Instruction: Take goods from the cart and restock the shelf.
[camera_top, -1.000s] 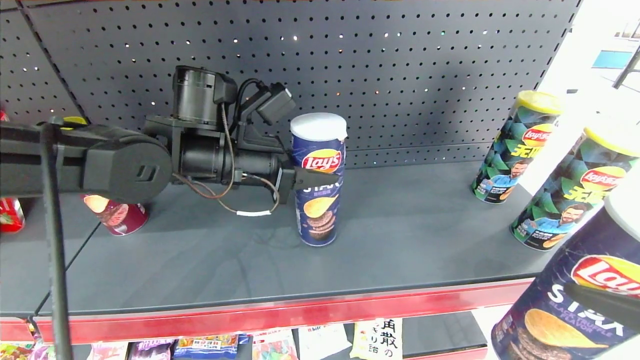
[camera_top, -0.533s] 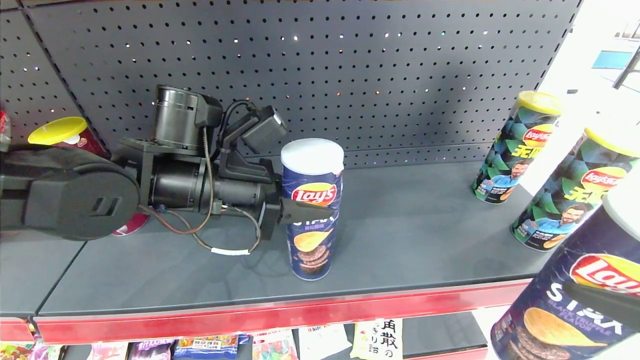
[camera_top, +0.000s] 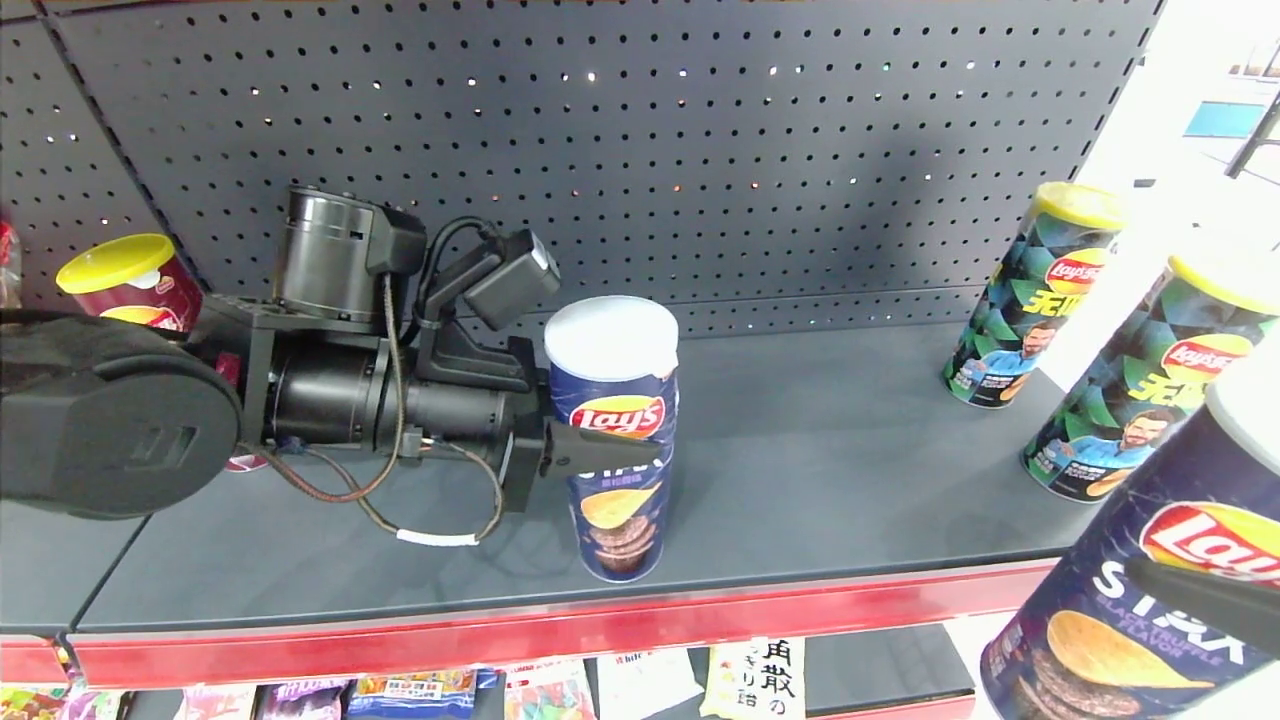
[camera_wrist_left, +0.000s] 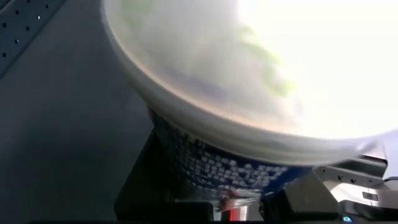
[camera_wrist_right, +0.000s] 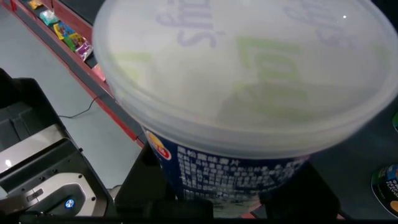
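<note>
My left claw (camera_top: 608, 458) is pinching a blue can (camera_top: 620, 510) around its middle, one finger lying across the front of the label. The can stands upright, long axis vertical, white lid up. Its base is right at the shelf (camera_top: 820, 470), close behind the red front rail (camera_top: 560, 630); I cannot tell whether it rests on the board or hangs just above it. The arm reaches in from the left, level with the board. My right claw (camera_top: 1215, 595) is clamped on a second blue can (camera_top: 1110, 610), held out in front of the shelf at the far right and lower than the board. That can leans, with its lid end pointing up and to the right. Two green cans (camera_top: 1030, 300) stand upright at the right end of the shelf, well apart from the blue can. A red can (camera_top: 135, 285) with a yellow lid sits at the left, behind my left arm, near the pegboard (camera_top: 700, 150).
</note>
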